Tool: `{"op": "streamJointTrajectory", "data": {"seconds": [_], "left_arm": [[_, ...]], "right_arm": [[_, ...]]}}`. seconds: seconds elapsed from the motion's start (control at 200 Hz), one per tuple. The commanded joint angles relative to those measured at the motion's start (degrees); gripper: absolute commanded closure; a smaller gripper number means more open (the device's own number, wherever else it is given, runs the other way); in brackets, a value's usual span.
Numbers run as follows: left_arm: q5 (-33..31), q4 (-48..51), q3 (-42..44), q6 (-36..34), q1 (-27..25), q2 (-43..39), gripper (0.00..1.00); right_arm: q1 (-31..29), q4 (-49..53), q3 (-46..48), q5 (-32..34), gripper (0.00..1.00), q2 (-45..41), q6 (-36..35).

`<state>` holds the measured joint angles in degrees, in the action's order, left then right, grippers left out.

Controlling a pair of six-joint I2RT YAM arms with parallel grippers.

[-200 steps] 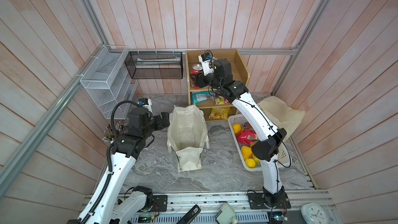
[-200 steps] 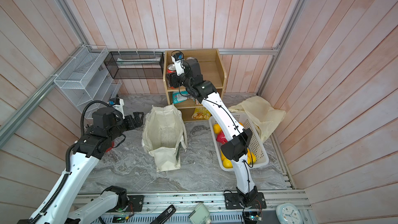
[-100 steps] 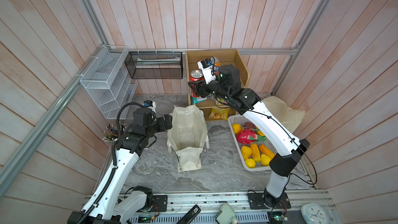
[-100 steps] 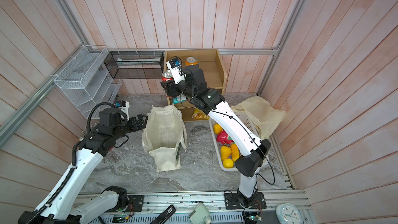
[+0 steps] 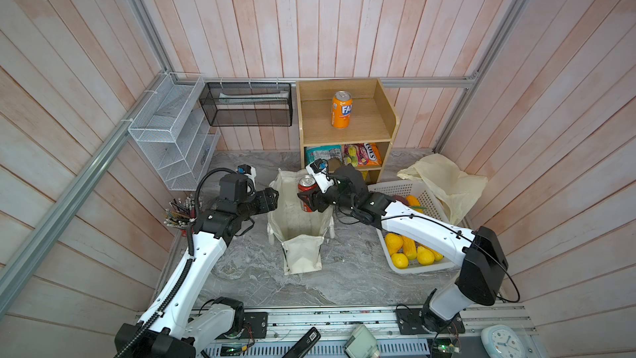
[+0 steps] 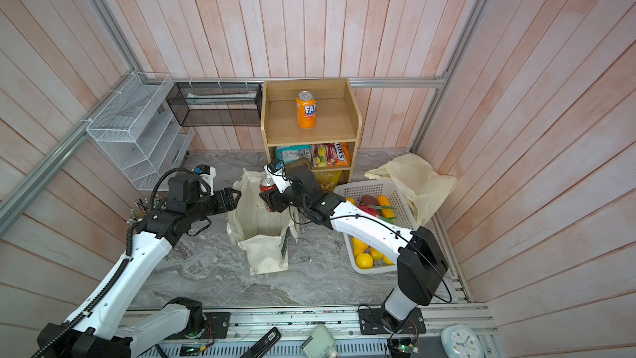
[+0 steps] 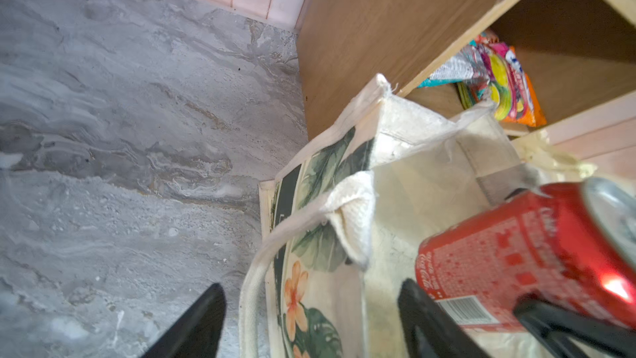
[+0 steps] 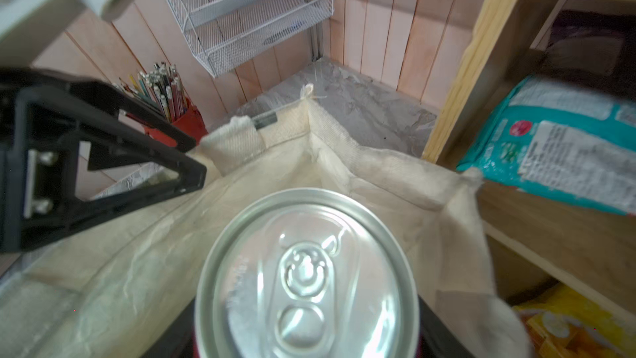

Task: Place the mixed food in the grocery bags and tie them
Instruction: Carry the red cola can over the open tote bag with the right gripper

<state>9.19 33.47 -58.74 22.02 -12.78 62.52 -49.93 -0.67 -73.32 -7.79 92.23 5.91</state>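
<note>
Right gripper [image 5: 310, 203] had its fingers clamped on the cola can [image 5: 307, 185], held upright over the open mouth of the cream tote [image 5: 300, 235] at centre frame in both top views, not yet inside. Left gripper [image 5: 272, 199] sat at the tote's left rim. In the left wrist view its fingers [image 7: 196, 325] stood apart, one outside the cloth wall and one inside, with slack around the cloth (so no pinch yet).

Risks, my read:
- Tote was soft cloth and unsteadied. A release from there could clip the rim or a strap, fold the mouth, or tip the bag.
- Can sat close to the left gripper's inner finger in the left wrist view. A straight descent could strike it and knock the can askew.
- If the left fingers closed and tugged during the descent, the mouth would shift under the can.

Rest of the food was unpacked: teal packet [image 5: 318, 153] on the middle level of the shelf [image 5: 385, 122], toy fruits [image 5: 401, 260] in the white basket [image 5: 395, 187] at right, plastic bag [image 5: 447, 180] crumpled behind it.

A second earlier, the right gripper was at the shelf's top level, upper middle of frame. It had since carried the can down to the tote. Left gripper had moved slightly, from just beside the tote onto its rim. Fanta can [image 5: 341, 110], hidden by the arm then, stood alone on top.
</note>
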Motion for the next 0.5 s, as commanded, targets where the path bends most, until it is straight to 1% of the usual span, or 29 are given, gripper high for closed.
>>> {"op": "streamJointTrajectory", "data": {"seconds": [0.0,0.145,0.265,0.495], "left_arm": [[2.9,-2.2,1.2,-0.4,0.1,1.0,0.44],[3.3,-2.9,1.8,-0.4,0.1,1.7,0.81],[3.4,-3.3,2.3,-0.3,0.1,1.8,0.99],[4.4,-4.0,2.8,-0.2,0.1,1.7,1.00]], "right_arm": [[-0.9,-15.7,0.6,-2.2,0.83,-0.6,-0.7],[-1.9,-22.5,5.3,-1.6,0.83,0.5,-4.8],[-2.0,-22.6,4.4,-0.3,0.84,3.1,-6.1],[-2.2,-18.9,-0.2,-0.4,0.87,10.3,-7.2]]}}
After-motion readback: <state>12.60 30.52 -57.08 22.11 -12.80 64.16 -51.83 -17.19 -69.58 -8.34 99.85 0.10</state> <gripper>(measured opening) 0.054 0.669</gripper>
